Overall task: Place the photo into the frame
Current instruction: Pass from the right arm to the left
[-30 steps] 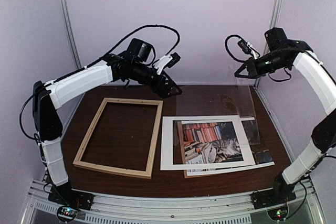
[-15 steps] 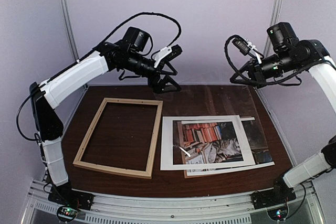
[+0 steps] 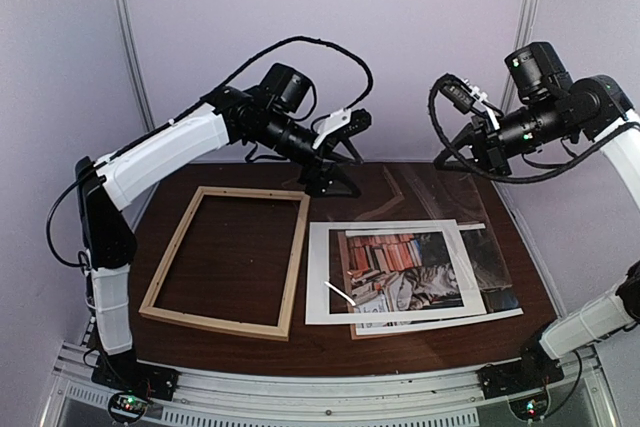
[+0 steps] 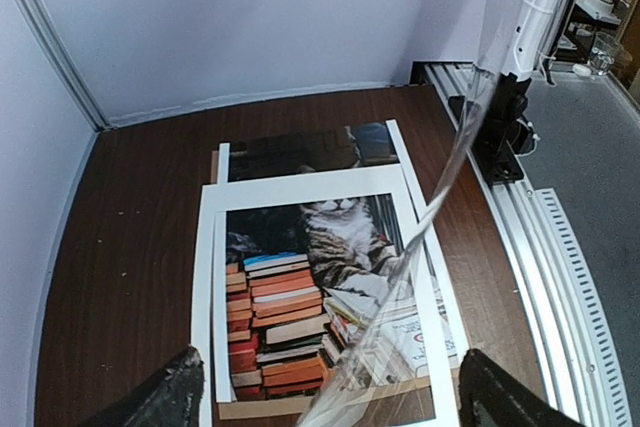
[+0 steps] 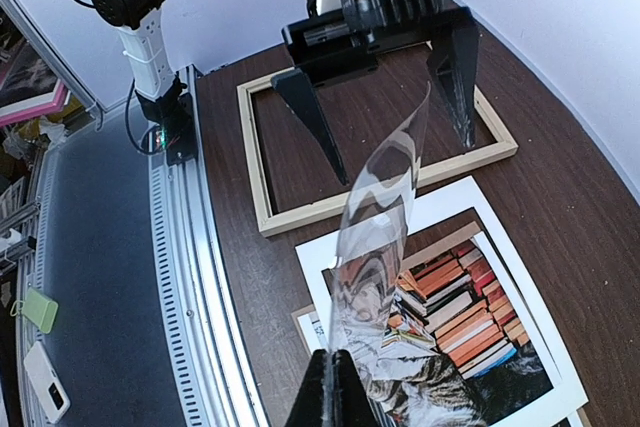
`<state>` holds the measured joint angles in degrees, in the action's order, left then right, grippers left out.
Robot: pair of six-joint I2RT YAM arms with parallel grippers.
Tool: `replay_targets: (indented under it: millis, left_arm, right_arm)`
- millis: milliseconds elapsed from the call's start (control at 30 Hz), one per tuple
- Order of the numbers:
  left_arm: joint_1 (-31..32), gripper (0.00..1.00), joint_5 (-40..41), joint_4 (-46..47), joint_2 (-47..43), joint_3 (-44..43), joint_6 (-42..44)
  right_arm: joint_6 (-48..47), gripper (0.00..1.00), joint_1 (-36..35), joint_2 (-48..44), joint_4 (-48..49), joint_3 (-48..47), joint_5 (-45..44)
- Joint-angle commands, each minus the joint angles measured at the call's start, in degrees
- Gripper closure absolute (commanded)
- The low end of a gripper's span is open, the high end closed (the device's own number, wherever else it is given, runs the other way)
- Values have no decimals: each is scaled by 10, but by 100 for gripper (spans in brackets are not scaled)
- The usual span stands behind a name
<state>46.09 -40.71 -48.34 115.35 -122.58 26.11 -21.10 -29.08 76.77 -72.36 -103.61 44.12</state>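
My right hand [image 5: 327,379] is pinched shut on one edge of the clear sheet [image 5: 385,197], holding it up off the surface [image 3: 330,342] so that it curls in the air. My left hand [image 4: 330,409] stands wide with nothing in it. The sheet's free end runs into the gap between its fingers, and I cannot tell whether it touches either one.

A second ago that left hand hung over the far corner of the frame [image 3: 170,257]. It has since swung across to the middle to face my right hand, which has brought the sheet up to meet it.

The photo [image 4: 300,277] lies face up just right of the frame, with a second print [image 4: 300,150] poking out beneath it. The frame holds nothing. I judge this to be a hand-over of the sheet; the photo's turn has not come.
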Motion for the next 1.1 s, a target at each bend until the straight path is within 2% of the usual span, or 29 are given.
replay_targets:
  millis: [0,133,267,300,467,600,700,800,833,1000,1067]
  left_arm:
    - [3,19,-42,-20,13,-17,29]
    - [3,40,-56,-33,21,-21,24]
    - [3,69,-56,-66,34,-45,25]
    - [3,73,-57,-69,36,-47,25]
    - [3,78,-58,-75,36,-45,25]
    - [3,100,-60,-84,35,-47,24]
    - [3,100,-67,-82,31,-51,6]
    - [0,100,-75,-59,24,-50,-44]
    - [-3,100,-78,-52,21,-48,-61]
    - [-42,100,-116,33,-11,4,-201]
    - [-59,100,-110,98,-41,60,-265]
  right_arm:
    - [1,100,-6,-23,-2,-11,-11]
    - [7,100,-6,-30,5,-4,-28]
    - [11,100,-6,-28,7,-1,-50]
    - [12,100,-6,-27,7,0,-52]
    - [18,100,-5,-15,8,0,-67]
    - [36,100,-4,-7,16,-5,-88]
    - [56,97,0,1,22,-12,-110]
    - [86,84,13,7,34,-18,-139]
    - [98,77,21,8,43,-18,-142]
    - [165,21,79,5,80,-12,-177]
    - [189,12,101,0,100,0,-185]
